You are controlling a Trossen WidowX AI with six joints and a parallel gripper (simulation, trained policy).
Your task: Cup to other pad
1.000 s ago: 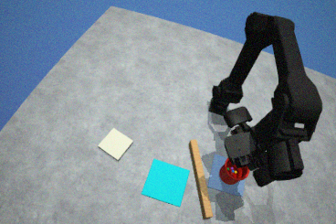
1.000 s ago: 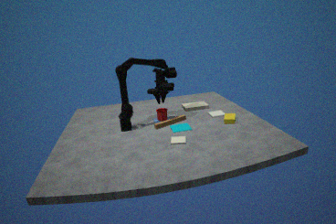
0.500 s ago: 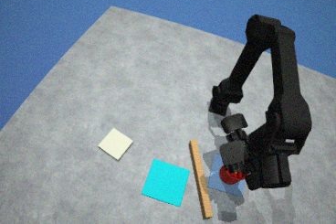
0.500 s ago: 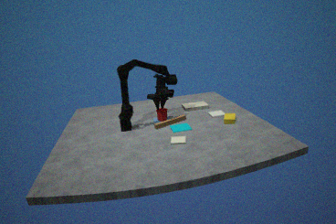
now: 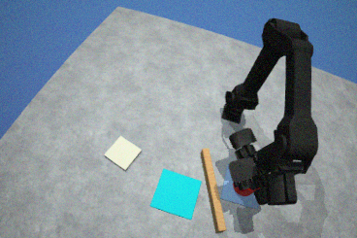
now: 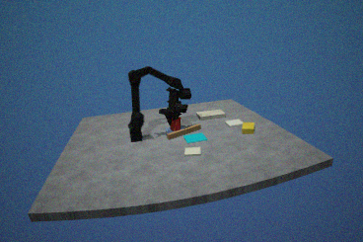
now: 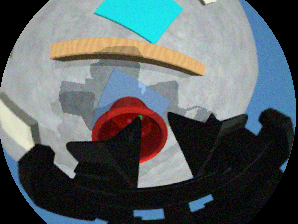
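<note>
Top view: The end effector [image 5: 244, 166] [image 6: 174, 118] [image 7: 154, 117] is low over the red cup [image 5: 244, 191] [image 6: 176, 124] [image 7: 159, 134], hiding most of it. Beneath is the blue pad [image 5: 232, 195] [image 7: 107, 92]. Beyond a wooden bar [image 5: 213, 190] [image 6: 183, 131] [image 7: 127, 49], to one side of the end effector, the cyan pad [image 5: 176, 193] [image 6: 195, 137] [image 7: 142, 17] bears nothing. The carry therefore seems still to be done, along with setting down and release; only the approach looks well along.

Exterior view: The black arm [image 6: 154, 72] rises from its base, arches over, and drops its end effector steeply onto the upright-looking cup, behind the bar.

Wrist view: The fingertips stand apart with nothing gripped. One finger overlaps the cup's open mouth; the other is just beside the rim. A green marble [image 7: 140, 117] shows inside. Whether that first finger is inside the cup, I cannot tell.
</note>
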